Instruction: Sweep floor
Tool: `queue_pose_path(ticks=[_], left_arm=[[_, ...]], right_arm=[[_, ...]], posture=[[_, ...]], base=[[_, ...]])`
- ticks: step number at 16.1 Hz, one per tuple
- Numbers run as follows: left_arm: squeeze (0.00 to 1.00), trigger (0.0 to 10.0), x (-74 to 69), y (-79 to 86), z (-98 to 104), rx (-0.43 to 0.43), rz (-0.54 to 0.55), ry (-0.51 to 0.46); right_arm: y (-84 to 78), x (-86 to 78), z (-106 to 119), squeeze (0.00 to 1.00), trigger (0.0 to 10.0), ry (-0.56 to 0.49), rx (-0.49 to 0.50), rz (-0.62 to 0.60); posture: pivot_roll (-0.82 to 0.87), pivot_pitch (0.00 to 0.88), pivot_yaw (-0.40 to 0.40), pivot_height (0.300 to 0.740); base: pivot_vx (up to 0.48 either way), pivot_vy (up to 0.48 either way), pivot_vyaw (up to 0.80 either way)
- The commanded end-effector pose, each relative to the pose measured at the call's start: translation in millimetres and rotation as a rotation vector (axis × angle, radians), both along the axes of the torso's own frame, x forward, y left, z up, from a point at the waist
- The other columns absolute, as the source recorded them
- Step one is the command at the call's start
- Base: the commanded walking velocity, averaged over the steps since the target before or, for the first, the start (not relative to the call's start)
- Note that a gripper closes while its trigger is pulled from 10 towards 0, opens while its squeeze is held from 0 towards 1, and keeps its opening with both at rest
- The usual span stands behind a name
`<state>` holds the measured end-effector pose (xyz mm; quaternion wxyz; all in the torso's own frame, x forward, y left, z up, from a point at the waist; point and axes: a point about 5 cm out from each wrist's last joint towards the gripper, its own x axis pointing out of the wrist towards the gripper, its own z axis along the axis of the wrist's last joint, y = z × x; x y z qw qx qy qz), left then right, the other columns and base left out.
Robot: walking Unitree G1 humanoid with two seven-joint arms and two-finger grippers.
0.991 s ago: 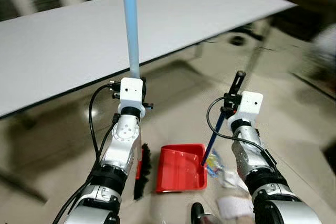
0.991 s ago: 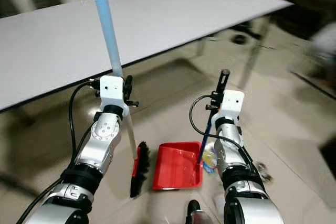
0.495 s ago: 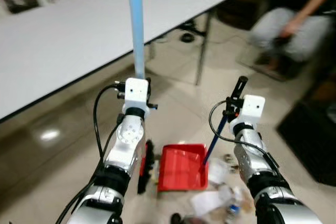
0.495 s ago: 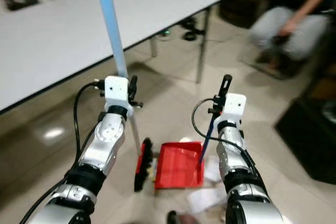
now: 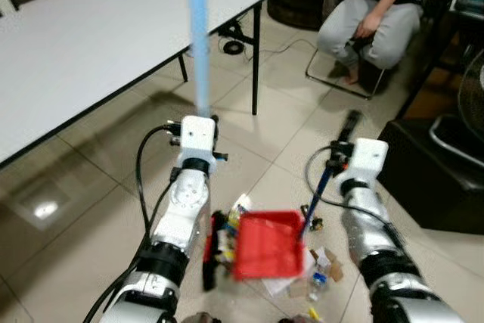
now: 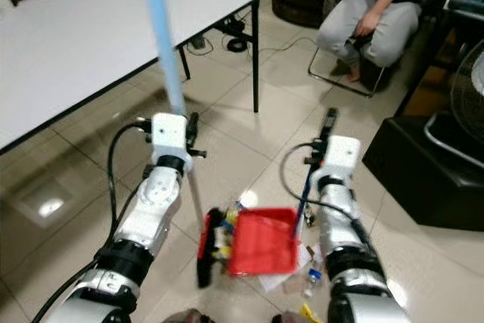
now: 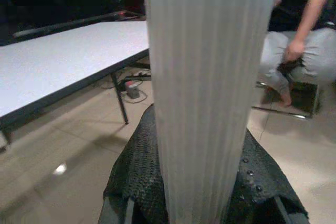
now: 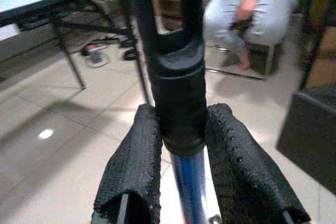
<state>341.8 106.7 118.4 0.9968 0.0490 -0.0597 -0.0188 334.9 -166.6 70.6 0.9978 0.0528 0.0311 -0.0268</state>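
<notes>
- Left end effector point(image 7: 194, 203) is clamped on the broom point(image 6: 168, 73); right end effector point(image 8: 181, 161) on the dustpan point(image 6: 263, 241).
- Trash point(image 5: 321, 277) at 4 o'clock is in view, so sweeping can start.

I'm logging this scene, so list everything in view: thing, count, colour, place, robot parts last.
broom: one, pale blue pole, black bristle head with red back, on the floor left of the dustpan.
dustpan: one, red, blue handle rising to the right gripper, low between the arms.
litter: many scraps, white, brown and mixed, on the tiles around the dustpan.
table: one, white top, black legs, to the robot's left.
person: one, seated, grey trousers, dark top, ahead on the right.
dark box: one, black, far right on the floor.
left gripper: black fingers closed on the broom pole.
right gripper: black fingers closed on the dustpan handle.
</notes>
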Motion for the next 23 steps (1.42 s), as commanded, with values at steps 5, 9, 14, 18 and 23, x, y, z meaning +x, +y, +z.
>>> queue_pose_path(ticks=[5,9,14,18,23], left_arm=[[0.0,10.0,1.0,5.5,10.5,0.016,0.012,-0.048],[0.0,10.0,1.4,5.2,10.4,0.022,0.011,-0.045],[0.0,10.0,1.8,4.8,10.4,0.02,0.01,-0.042],[0.0,10.0,1.1,3.7,9.0,0.018,0.004,-0.036],[0.0,10.0,0.8,2.5,8.2,0.01,-0.002,-0.031]], right_arm=[[2.8,3.6,10.1,0.0,10.0,-0.045,0.018,0.007],[3.4,2.9,8.8,0.0,10.0,-0.039,0.02,0.006],[3.5,3.0,8.3,0.0,10.0,-0.032,0.021,0.011],[4.9,2.4,6.7,0.0,10.0,-0.025,0.02,0.017],[6.6,1.9,5.4,0.0,10.0,-0.019,0.019,0.023]], posture=[[0.01,0.08,0.034,0.74],[0.01,0.081,0.036,0.74],[0.01,0.078,0.036,0.74],[0.02,0.073,0.036,0.74],[0.01,0.067,0.041,0.74]], base=[[0.0,0.0,0.0],[0.0,0.0,0.0],[0.0,0.0,0.0],[0.0,0.0,0.0],[0.0,0.0,0.0]])
